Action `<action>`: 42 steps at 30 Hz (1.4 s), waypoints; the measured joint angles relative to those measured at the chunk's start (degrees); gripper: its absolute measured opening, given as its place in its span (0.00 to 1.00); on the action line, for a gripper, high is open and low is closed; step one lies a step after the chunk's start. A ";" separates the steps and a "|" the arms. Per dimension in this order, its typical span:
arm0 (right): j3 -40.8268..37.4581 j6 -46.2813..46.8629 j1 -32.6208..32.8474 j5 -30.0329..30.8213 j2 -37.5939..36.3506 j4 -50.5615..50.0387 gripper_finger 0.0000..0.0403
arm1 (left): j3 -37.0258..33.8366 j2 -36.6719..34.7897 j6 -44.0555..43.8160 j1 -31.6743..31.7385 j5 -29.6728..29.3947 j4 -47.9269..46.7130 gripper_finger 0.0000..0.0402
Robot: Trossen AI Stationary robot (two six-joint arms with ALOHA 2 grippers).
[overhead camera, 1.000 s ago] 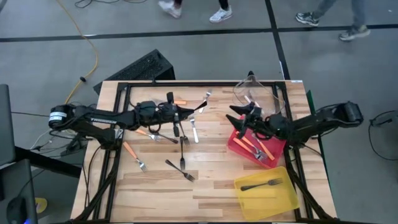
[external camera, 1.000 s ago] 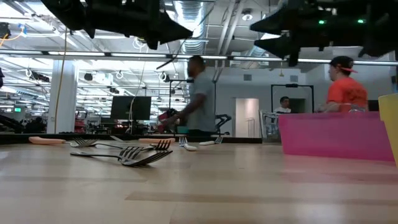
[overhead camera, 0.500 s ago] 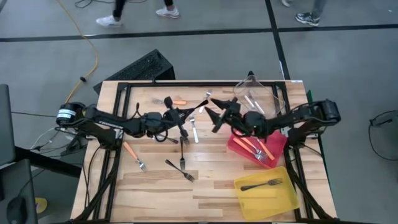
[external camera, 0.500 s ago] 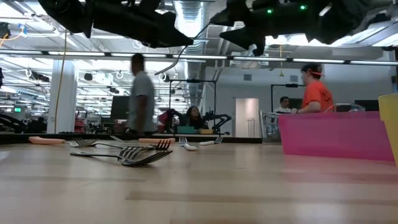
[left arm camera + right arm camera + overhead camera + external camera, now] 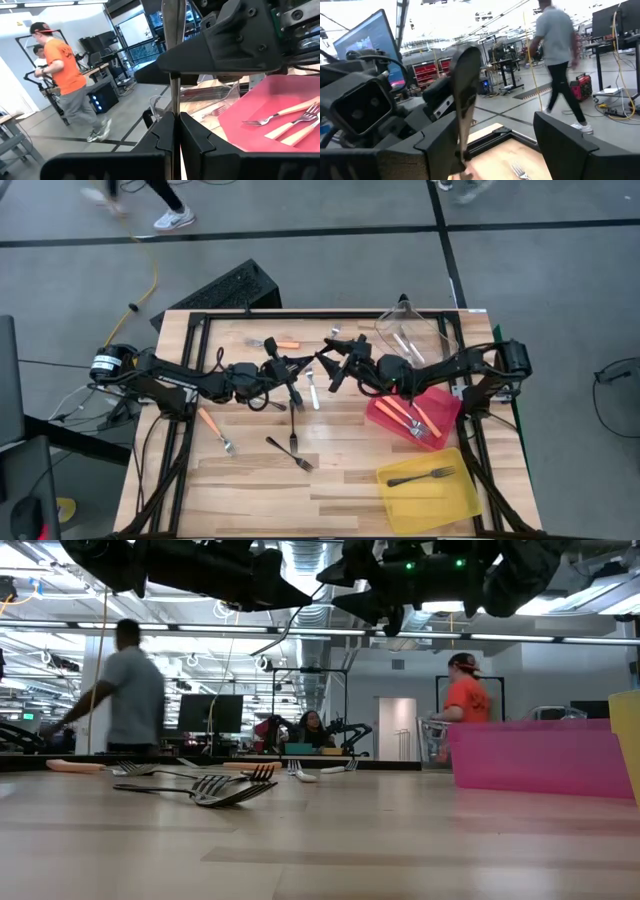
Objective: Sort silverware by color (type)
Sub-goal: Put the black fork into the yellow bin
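Note:
My left gripper (image 5: 304,364) hangs above the table's middle, shut on a black fork (image 5: 172,85) that sticks out past its fingertips toward the right arm. My right gripper (image 5: 331,360) faces it from the right, open. Its two fingers (image 5: 565,145) stand on either side of the fork's free end (image 5: 467,95); I cannot tell whether one touches it. Black, silver and orange-handled forks (image 5: 292,442) lie flat on the wood below. The red bin (image 5: 448,408) holds orange-handled forks, the yellow bin (image 5: 462,498) a black fork (image 5: 420,476), and the clear bin (image 5: 420,320) pale ones. My left gripper pinches the fork's thin stem (image 5: 172,107) between its two fingertips (image 5: 195,140). The fingers come in level from the table's left. The fork runs on beyond them, lifted clear of the table.
The three bins stand along the table's right side. A black frame (image 5: 300,315) runs along the far edge. People walk in the room beyond the table. Bare wood lies at the near left (image 5: 230,490).
My right gripper has travelled from above the red bin toward the table's left, staying open, until its fingers flank the fork's free end. My left gripper has rolled, keeping the fork aloft.

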 joint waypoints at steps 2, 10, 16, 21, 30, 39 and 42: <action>0.00 -0.01 -0.33 -0.11 -0.01 0.02 0.70 | 0.00 0.00 -0.04 0.00 0.15 0.02 0.00; 0.02 3.37 -1.95 -3.30 -0.01 0.20 0.67 | 0.00 0.00 -0.76 0.02 0.20 0.33 0.00; 0.07 3.44 -2.00 -3.65 -0.01 0.22 0.43 | 0.00 0.00 -0.80 0.03 0.18 0.22 0.00; 0.09 3.57 -1.98 -3.64 -0.01 0.28 0.13 | 0.00 0.00 -0.83 0.07 -0.16 0.12 0.00; 0.13 3.64 -1.81 -3.37 -0.10 0.22 0.07 | 0.00 -0.02 -0.94 0.13 1.47 -0.19 0.02; 0.07 1.93 -2.96 -0.06 -1.60 -3.26 0.07 | 0.00 -0.08 -0.28 -0.18 3.34 -2.50 0.26; 0.07 2.13 -4.17 0.47 -4.01 -7.72 0.07 | 0.00 -0.30 -1.03 -0.09 2.65 -3.87 0.36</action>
